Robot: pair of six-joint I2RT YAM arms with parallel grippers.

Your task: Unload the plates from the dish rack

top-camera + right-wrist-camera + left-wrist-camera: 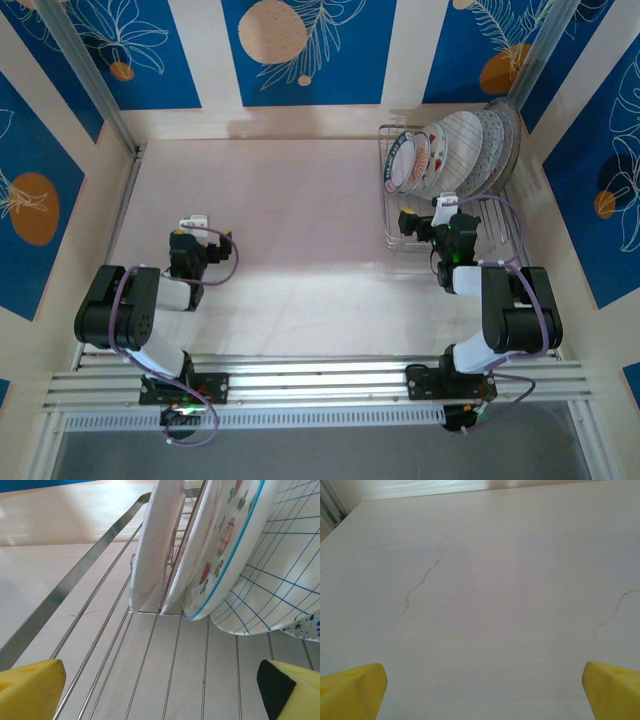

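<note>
The right end effector (pixel 160 692), wide open and empty, faces the plates (pixel 225 550) slotted upright in the dish rack (pixel 70 587) just ahead, presumably to grasp one. The left end effector (pixel 480 692) hovers open and empty above bare counter (pixel 485 580).

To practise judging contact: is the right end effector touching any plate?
Apart. In the right wrist view, bare dish rack wires lie between the right end effector and the plates.

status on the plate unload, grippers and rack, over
Left gripper open over table. Right gripper open, low inside dish rack, facing plates. Plates standing in slots, none held. Nothing between gripper and nearest plate.
</note>
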